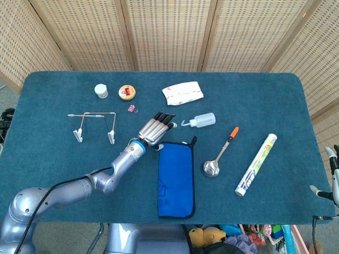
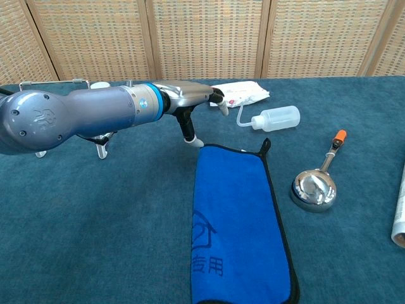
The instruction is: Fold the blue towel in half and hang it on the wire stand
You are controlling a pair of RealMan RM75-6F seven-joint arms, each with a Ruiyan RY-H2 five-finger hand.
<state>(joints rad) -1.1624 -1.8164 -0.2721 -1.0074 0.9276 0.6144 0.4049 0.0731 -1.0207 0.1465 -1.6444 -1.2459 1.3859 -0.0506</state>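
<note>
Fingers [image 1: 163, 118] of my left hand [image 1: 153, 130]: spread, holding nothing, above the towel's [image 1: 176, 177] far-left corner; stand [image 1: 94, 126] nearby.

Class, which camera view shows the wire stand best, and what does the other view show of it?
The head view shows the wire stand best: its whole frame and both feet lie in plain sight, left of the left hand. In the chest view the left arm hides most of the stand; only its top bar and bits of its feet show.
</note>
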